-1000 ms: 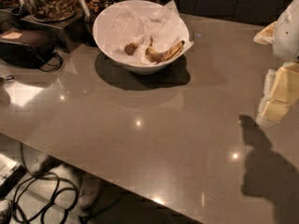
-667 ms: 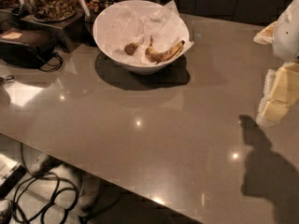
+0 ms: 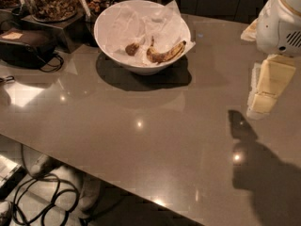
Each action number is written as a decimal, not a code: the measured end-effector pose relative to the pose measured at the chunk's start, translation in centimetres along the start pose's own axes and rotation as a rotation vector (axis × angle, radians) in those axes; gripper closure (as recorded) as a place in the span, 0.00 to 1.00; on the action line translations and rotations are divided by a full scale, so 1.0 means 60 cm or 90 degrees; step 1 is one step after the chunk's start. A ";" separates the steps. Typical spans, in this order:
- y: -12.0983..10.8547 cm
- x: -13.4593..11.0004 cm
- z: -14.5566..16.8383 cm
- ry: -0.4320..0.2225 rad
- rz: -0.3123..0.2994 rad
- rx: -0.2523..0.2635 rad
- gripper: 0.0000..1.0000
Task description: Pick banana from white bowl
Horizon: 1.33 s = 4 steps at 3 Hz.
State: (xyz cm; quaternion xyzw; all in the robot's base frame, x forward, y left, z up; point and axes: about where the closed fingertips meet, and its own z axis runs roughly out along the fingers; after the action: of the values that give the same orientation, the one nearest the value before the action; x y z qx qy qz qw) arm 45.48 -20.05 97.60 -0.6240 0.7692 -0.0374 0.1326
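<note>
The white bowl [image 3: 110,46] stands on the grey table at the back centre, lined with crumpled white paper. The banana [image 3: 165,54], dull yellow with heavy brown spots, lies inside on the bowl's right side. A small round brown lump [image 3: 132,48] lies to its left. My gripper [image 3: 257,108] hangs from the white arm [image 3: 280,25] at the right edge, well right of the bowl and above the table, holding nothing. Its shadow falls on the table below it.
A black device with a cable [image 3: 23,46] sits at the left. Clear containers of brown snacks [image 3: 49,1] stand at the back left beside the bowl. The table's front edge [image 3: 117,185] runs diagonally, with cables on the floor [image 3: 42,201] below.
My gripper and its shadow have shifted a little to the left, toward the bowl. The bowl and banana have not moved.
</note>
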 end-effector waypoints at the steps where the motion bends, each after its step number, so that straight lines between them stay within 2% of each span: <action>1: -0.005 -0.034 0.005 -0.001 -0.046 -0.016 0.00; 2: -0.009 -0.035 0.003 -0.006 -0.041 -0.003 0.00; 3: -0.050 -0.061 0.006 -0.011 -0.008 -0.002 0.00; 4: -0.110 -0.110 0.009 -0.003 0.015 0.002 0.00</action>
State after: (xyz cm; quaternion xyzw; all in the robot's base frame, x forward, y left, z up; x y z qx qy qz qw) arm 53.11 -15.03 99.62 -0.6147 0.7762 -0.0354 0.1356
